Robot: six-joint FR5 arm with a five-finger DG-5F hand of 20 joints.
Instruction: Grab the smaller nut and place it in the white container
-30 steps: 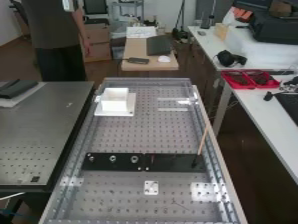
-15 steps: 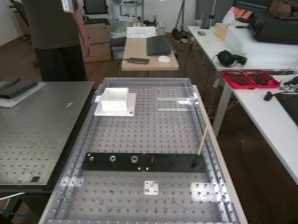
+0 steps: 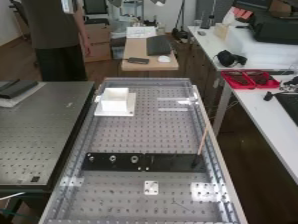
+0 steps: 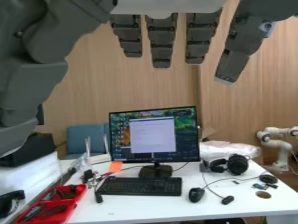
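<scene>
On the flat black bar (image 3: 166, 162) in the high view, the smaller nut (image 3: 91, 158) stands near the left end. Beside it are the larger nut (image 3: 113, 158) and the bearing (image 3: 134, 159), all apart from each other. The white container (image 3: 115, 101) sits on a white base plate towards the far left of the perforated bench. In the wrist view the hand (image 4: 161, 41) has its fingers extended and holds nothing; a desk with a monitor is behind it, away from the nuts.
A thin wooden stick (image 3: 203, 141) rises from the bar's right part. A small white plate (image 3: 151, 188) lies on the near bench. Red trays (image 3: 249, 79) and headphones (image 3: 231, 59) are on the right-hand table. A monitor (image 4: 154, 134) stands on a white desk.
Small grey shapes have come in at the high view's top edge. The smaller nut, the other parts on the bar and the white container have not moved.
</scene>
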